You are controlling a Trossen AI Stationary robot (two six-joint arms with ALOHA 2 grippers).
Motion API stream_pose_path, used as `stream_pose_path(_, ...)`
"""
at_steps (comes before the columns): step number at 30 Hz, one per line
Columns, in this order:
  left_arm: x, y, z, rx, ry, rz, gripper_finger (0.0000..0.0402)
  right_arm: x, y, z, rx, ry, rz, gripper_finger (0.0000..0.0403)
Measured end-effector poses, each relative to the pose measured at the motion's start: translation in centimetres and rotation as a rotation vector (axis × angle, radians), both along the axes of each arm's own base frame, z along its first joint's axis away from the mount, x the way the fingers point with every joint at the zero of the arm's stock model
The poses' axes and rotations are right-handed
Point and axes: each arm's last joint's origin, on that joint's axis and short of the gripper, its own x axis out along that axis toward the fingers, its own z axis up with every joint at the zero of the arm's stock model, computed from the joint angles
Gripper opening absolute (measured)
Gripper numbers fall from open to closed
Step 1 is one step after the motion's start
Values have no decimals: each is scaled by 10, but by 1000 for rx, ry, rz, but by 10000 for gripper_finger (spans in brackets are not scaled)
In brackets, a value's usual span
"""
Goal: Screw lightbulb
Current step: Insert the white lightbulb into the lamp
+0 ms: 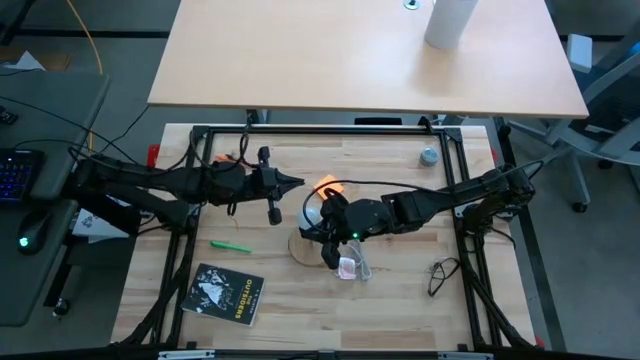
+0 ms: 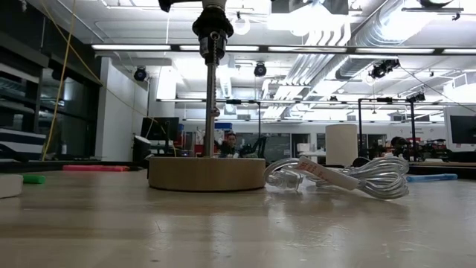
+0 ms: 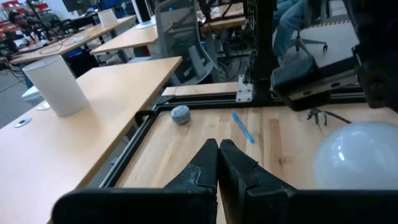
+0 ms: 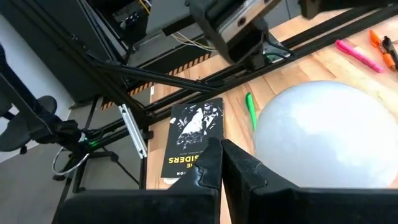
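Two arms reach toward the table's middle. Left gripper [image 1: 297, 181]: fingers pressed together, holding nothing, tip just left of the lightbulb [image 1: 316, 209]. The lightbulb sits above the wooden disc [image 1: 303, 246], its globe at the right of the right wrist view. Right gripper [image 1: 326, 222]: at the bulb; its fingers are shut and do not clamp it. A black book [image 1: 224, 294] lies near the left front corner.

Overhead and table-level views share the wooden disc [image 1: 308, 246] [image 2: 206, 173]
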Motion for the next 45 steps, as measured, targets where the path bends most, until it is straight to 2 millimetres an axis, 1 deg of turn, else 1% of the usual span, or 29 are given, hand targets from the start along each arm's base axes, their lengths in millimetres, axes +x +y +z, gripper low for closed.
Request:
stream_pose_path(9,-12,2,11,1,-47,22,0,-1,4,8,31,-55,125,0)
stream_pose_path(11,-15,2,13,0,-53,22,0,-5,4,12,41,-54,150,0)
stream_pose_path(14,-20,2,10,-18,-5,22,0,-19,6,16,30,8,158,0)
stream_pose_path(17,-25,3,2,-75,71,44,0,-39,10,18,4,108,90,0)
stream_pose_path(21,-25,3,-5,-150,109,75,0,-60,16,15,-52,218,-52,0)
stream_pose_path(24,-21,5,-8,-173,124,57,0,-64,19,10,-88,259,-115,0)
stream_pose_path(27,-20,3,-11,-245,156,-58,0,-62,16,9,-101,262,-131,0)
stream_pose_path(30,-29,-8,-10,-373,185,-181,0,-59,4,9,-132,261,-155,0)
stream_pose_path(32,-38,-19,-6,-429,190,-219,0,-57,-5,11,-148,258,-166,0)
stream_pose_path(34,-47,-32,-1,-452,162,-228,0,-54,-17,13,-158,253,-148,0)
stream_pose_path(37,-55,-57,6,-463,89,-244,0,-46,-35,17,-157,216,-79,0)
stream_pose_path(39,-54,-73,6,-440,54,-237,0,-40,-49,22,-148,161,-41,0)
stream_pose_path(41,-50,-87,1,-410,36,-202,0,-35,-64,26,-140,112,-16,0)
stream_pose_path(45,-29,-108,-13,-369,-3,-131,0,-32,-88,29,-129,79,13,0)
